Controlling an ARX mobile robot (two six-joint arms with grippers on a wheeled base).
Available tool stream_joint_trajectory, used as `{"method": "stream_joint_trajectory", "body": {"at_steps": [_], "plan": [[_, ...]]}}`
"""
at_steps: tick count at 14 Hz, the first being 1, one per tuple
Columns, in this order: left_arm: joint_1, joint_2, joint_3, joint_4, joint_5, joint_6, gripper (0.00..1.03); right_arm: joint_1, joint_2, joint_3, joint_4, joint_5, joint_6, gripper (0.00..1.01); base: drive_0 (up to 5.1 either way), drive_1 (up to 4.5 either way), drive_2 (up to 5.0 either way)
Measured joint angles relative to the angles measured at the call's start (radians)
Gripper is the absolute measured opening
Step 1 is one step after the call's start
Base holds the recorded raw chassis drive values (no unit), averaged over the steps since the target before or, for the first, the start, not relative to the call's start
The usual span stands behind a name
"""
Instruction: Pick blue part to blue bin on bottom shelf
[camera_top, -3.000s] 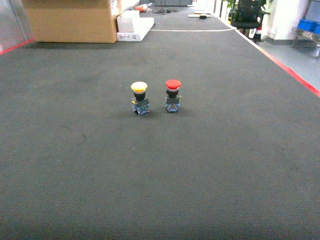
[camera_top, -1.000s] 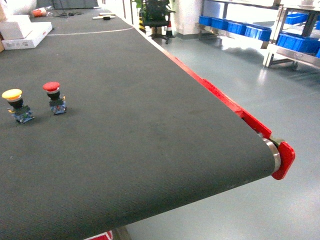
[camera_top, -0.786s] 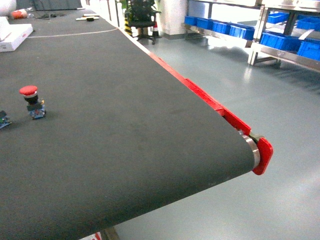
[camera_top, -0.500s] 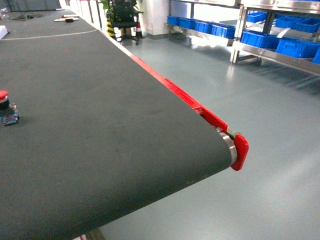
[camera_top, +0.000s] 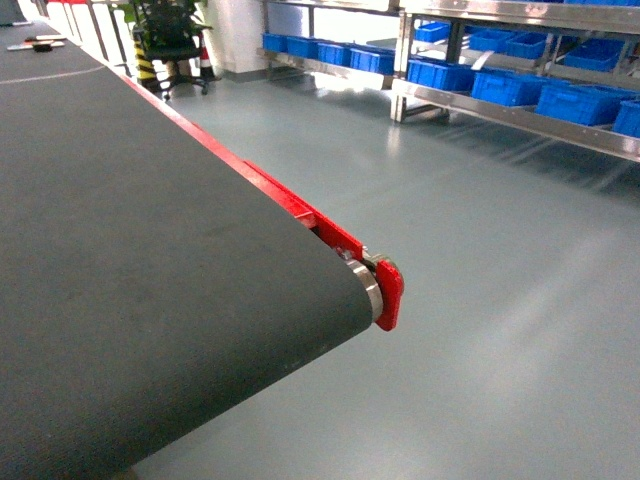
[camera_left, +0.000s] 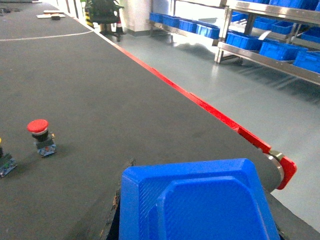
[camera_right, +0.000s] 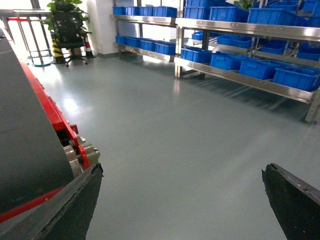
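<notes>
Found the blue part (camera_left: 200, 200) filling the left wrist view at 6 o'clock, so close to the lens as to hide the left gripper's jaws mostly; could not tell clamped or not, though judged carried there for the trip off the conveyor belt (camera_top: 150, 300). Held the right gripper (camera_right: 175, 210) empty with jaws wide apart, likely spare during a one-handed carry. Faced the blue bins (camera_top: 440, 75) on the bottom shelf (camera_top: 560, 130) at 1 o'clock in the head view, well apart across the floor (camera_top: 480, 300), presumably to line up the approach.
</notes>
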Motion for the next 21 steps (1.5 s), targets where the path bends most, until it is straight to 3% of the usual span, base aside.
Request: {"method": "stream_joint_trajectory", "body": {"at_steps": [21], "plan": [[0.000, 0.000, 0.000, 0.000, 0.000, 0.000, 0.44, 0.000, 0.000, 0.000, 0.000, 0.000, 0.000, 0.98, -1.6, -1.56, -1.6]]}}
